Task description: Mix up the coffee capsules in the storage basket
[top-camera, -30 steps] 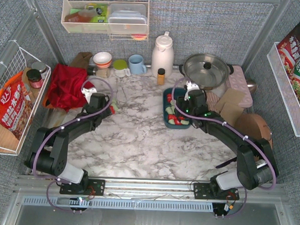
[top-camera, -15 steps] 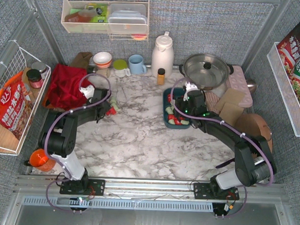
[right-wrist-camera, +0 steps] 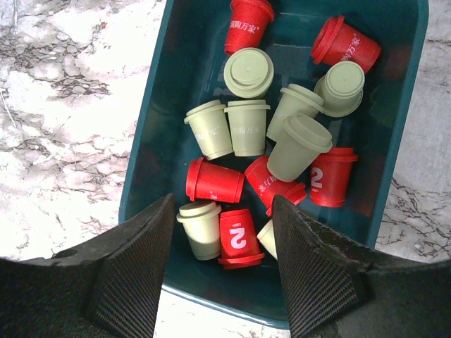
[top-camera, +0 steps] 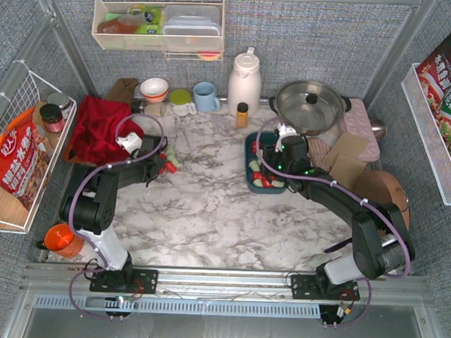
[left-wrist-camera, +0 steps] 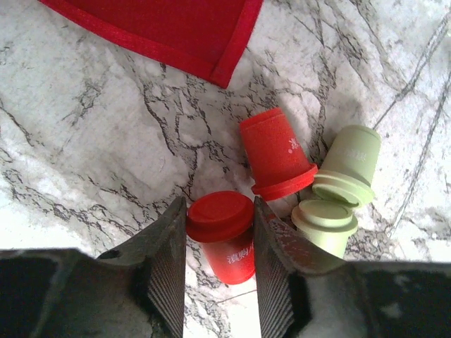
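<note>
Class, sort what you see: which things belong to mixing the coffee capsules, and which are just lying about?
Job: storage basket, coffee capsules in it, loose capsules outside it, red capsule in the left end effector.
Lying about: red cloth, white jug, lidded pot, blue mug, amber bottle.

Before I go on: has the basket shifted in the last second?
No. The basket sits in the same spot, its far right corner just below the pot as before.
</note>
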You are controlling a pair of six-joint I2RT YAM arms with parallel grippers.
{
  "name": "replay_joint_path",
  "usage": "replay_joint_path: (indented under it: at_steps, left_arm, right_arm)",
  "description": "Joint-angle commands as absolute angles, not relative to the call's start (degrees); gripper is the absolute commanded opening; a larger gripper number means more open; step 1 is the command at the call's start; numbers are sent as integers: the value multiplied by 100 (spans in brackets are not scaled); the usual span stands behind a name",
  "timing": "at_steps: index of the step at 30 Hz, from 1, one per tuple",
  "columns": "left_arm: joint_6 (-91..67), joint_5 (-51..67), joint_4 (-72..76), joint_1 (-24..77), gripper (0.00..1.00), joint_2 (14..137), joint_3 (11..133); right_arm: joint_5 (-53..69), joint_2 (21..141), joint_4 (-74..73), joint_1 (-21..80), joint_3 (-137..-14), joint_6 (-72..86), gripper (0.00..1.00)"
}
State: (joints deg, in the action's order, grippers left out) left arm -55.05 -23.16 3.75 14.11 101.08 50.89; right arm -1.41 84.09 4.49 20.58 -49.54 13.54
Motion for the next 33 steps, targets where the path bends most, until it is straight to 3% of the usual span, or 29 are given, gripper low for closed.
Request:
replay_joint_path:
  at_steps: [1,15,21,27,33]
  left_arm:
    - [-5138,-1785,63,1404,36,10014,4835]
    - [-3650,-1598,1523,2494,33,6553,3237]
    - [-2119,-754,3628,3328,33,5451,2103]
    - [-774,-152,6079,3983,33,5388,1133]
    - [447,366,6679,4654,33,6279,1414]
  right_arm:
    - [-124,8395,528,2057,-4983,1349,62]
    - [497,7932,177,2078,-5133,1564,62]
    - [1172,7539,-203,2167,-5398,1738,62]
    - [1674,7381,-731,2396,-5809,1740,62]
    - [2165,7341,-962,2742,-6057,1763,62]
